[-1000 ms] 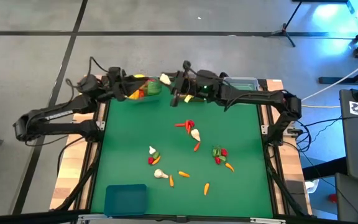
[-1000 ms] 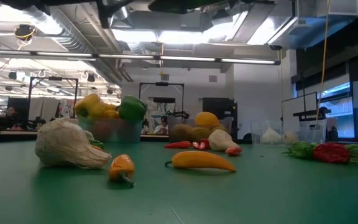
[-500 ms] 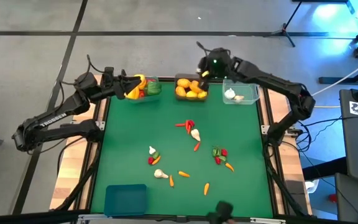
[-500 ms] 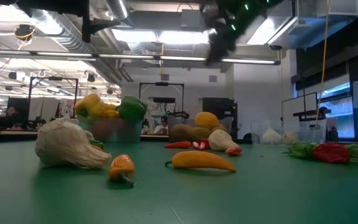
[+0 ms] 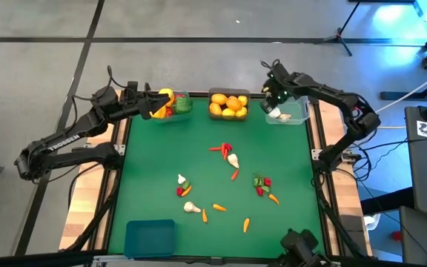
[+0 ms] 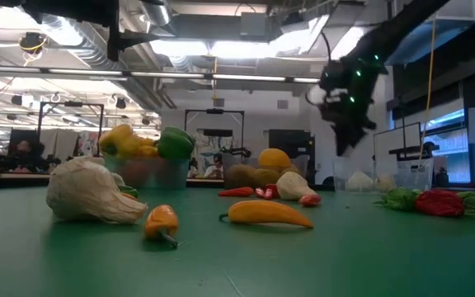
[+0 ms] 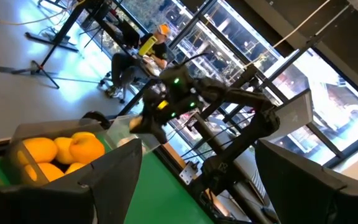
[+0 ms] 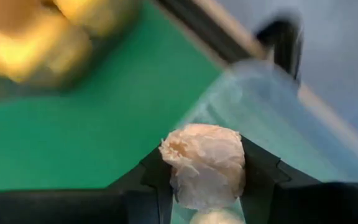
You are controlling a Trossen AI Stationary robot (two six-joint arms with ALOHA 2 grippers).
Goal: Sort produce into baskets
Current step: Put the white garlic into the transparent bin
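Observation:
My right gripper (image 5: 271, 98) is shut on a white garlic bulb (image 8: 204, 165) and hangs over the near left part of the clear basket (image 5: 293, 113), which holds more garlic. In the low view my right gripper (image 6: 340, 107) is well above the table. My left gripper (image 5: 153, 104) is open and empty at the teal basket (image 5: 175, 108), which holds peppers. The dark grey basket (image 5: 228, 104) holds oranges and lemons. The blue basket (image 5: 150, 237) stands at the near left. Loose chillies (image 5: 224, 148), garlic (image 5: 233, 159) and small orange peppers lie on the green mat. My right gripper pinches the garlic bulb by its two opposite sides (image 8: 169, 168) between its two fingers (image 8: 260, 180). The bulb is lifted clear, above the clear basket's floor, where another white bulb (image 8: 207, 216) shows just below it.
More produce lies mid-table: a small pepper and garlic (image 5: 182, 184), a green and red cluster (image 5: 262, 183), and a garlic bulb (image 5: 191, 208). The table's wooden frame (image 5: 325, 133) runs along both sides. A dark object (image 5: 300, 245) shows at the near edge.
My right gripper has carried the garlic bulb along the far edge toward the table's right, from beside the teal basket, past the dark grey basket, to above the clear basket, and has come lower. My left gripper stays at the teal basket.

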